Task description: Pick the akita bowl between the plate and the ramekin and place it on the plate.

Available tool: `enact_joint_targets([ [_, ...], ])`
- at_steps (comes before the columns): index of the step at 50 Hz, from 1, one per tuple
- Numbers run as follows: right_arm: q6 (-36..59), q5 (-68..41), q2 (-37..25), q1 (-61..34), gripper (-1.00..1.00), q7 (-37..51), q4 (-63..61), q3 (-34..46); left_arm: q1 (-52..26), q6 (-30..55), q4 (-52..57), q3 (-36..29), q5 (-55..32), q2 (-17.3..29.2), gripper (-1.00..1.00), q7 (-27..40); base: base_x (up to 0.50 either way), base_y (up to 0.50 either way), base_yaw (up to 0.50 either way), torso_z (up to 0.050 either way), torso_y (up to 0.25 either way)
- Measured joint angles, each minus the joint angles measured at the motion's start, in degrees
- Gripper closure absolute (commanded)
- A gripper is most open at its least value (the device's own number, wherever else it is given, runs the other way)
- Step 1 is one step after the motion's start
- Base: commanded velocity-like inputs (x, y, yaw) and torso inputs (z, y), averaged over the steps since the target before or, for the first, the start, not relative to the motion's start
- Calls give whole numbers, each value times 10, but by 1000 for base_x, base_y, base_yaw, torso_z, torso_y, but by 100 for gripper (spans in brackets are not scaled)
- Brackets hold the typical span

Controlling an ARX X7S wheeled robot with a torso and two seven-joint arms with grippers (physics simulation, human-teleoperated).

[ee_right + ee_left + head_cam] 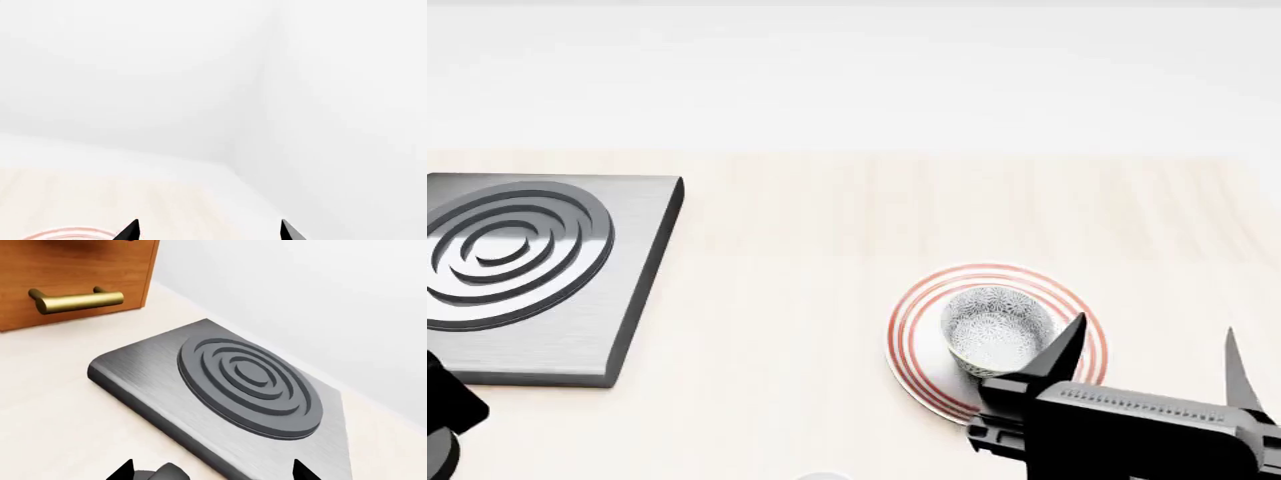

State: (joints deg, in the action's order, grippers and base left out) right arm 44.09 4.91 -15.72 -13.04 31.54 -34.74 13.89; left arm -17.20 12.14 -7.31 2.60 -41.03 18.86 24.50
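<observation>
A speckled grey akita bowl [998, 331] sits on the red-ringed white plate [920, 357]. The right gripper [1148, 360], fingers spread and empty, could clip the bowl when withdrawing.

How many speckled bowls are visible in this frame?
1. The akita bowl sits upright on the plate, just ahead of the open right gripper. A second bowl may lie outside the head view; neither wrist view shows one.

- A brushed grey metal finish is shown by the hob plate [220, 405].
- Polished brass is seen on the handle [77, 300], on varnished wood.
- The akita bowl [994, 330] is speckled, glossy.
- The tabletop [827, 230] is pale, matt wood.
</observation>
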Motion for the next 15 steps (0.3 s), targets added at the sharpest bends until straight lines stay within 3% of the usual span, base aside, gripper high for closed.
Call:
enact_joint_targets([
  [15,47,13,-12,7,-100,3,-78,-4,13,7,43,7,-17,7,-100,9,0,0,0,0,0],
])
